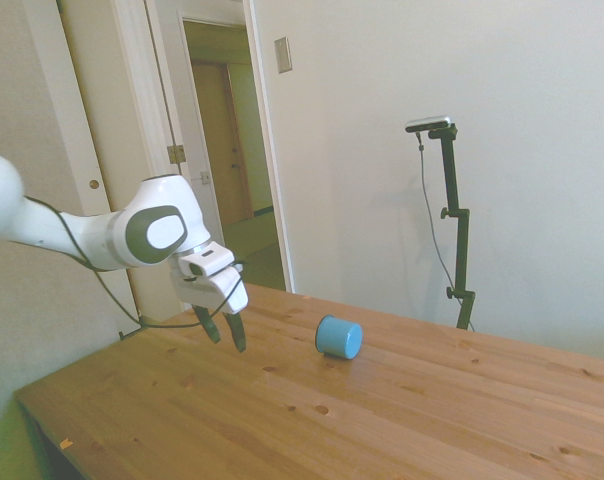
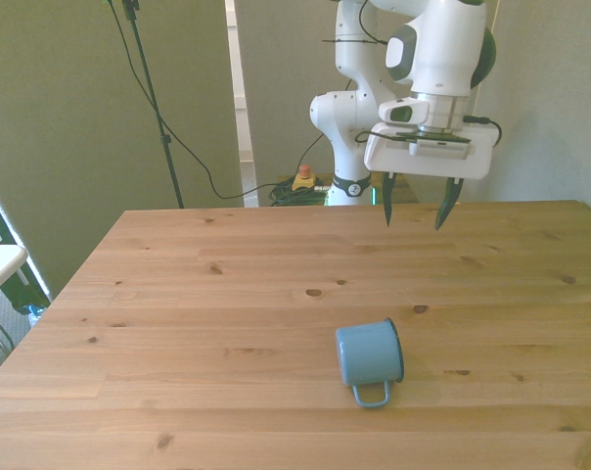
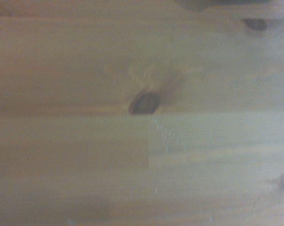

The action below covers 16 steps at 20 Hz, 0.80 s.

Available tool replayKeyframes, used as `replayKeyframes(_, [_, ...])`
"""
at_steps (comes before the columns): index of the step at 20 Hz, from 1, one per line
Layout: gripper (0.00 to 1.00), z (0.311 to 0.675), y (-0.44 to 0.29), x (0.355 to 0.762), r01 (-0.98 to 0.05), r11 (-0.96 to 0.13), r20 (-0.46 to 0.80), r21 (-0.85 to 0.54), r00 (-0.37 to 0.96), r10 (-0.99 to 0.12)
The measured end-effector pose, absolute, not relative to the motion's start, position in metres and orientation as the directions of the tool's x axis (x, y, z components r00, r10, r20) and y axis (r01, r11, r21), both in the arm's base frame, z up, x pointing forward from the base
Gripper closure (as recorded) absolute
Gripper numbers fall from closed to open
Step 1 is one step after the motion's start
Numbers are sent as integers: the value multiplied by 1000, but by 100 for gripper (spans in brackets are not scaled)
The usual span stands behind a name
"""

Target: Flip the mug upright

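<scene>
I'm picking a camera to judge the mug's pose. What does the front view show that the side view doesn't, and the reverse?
Only the front view shows the mug's handle, lying toward the table's near edge, and its dark-rimmed mouth facing the front view's right. Only the side view shows the mug's closed round base and the clear air gap under the gripper. Both show the light-blue mug on its side on the wooden table, with the open gripper hovering apart from it, holding nothing.

We see bare table all around the mug. Nothing stands between it and our gripper.
</scene>
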<state>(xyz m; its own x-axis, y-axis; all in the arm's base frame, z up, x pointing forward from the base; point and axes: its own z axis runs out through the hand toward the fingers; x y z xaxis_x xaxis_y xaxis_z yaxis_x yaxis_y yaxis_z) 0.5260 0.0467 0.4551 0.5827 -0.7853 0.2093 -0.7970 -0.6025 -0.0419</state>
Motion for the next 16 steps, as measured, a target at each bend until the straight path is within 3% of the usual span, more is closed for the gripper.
replayKeyframes(8, [0, 465, 48, 639, -833, -554, 272, -8, 531, -802])
replayKeyframes(13, [0, 450, 49, 695, -837, -545, 331, 49, 528, -782])
replayKeyframes(16, [0, 449, 47, 701, -837, -543, 353, 63, 528, -773])
